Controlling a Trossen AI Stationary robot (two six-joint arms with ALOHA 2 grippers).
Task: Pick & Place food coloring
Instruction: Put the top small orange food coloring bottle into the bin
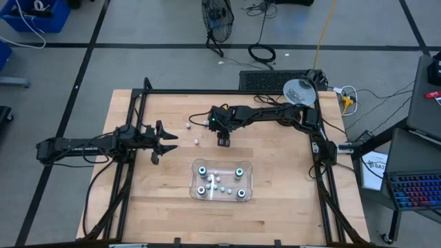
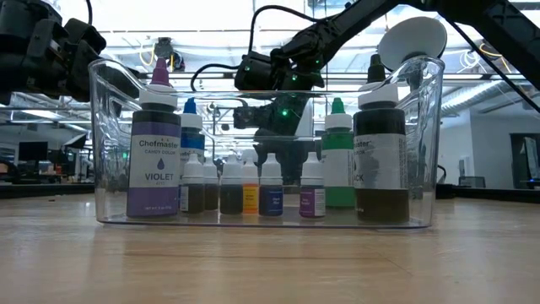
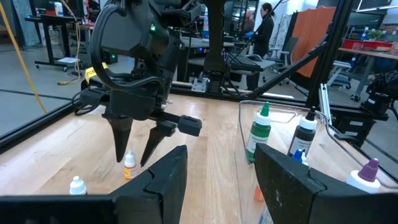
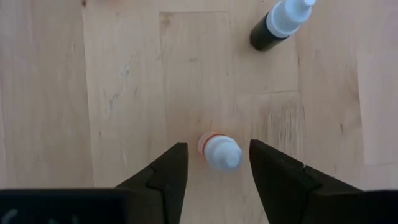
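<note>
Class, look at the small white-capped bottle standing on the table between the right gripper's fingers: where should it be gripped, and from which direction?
Grip the small bottle across its round body just under the white cap, coming straight down from above. It stands upright on the table, and the open right gripper already straddles it, one finger on either side, so closing there clamps the curved sides evenly.

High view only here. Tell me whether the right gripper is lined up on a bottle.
Observer: Yes. In the right wrist view a small white-capped bottle stands between the right gripper's open fingers, untouched.
Operator: Give me its colour.
Observer: The left wrist view, from the waiting left gripper, shows an orange body under the cap.
Operator: Read me a label in the tray.
Observer: The low view shows VIOLET on the tall bottle at one end of the tray.
</note>
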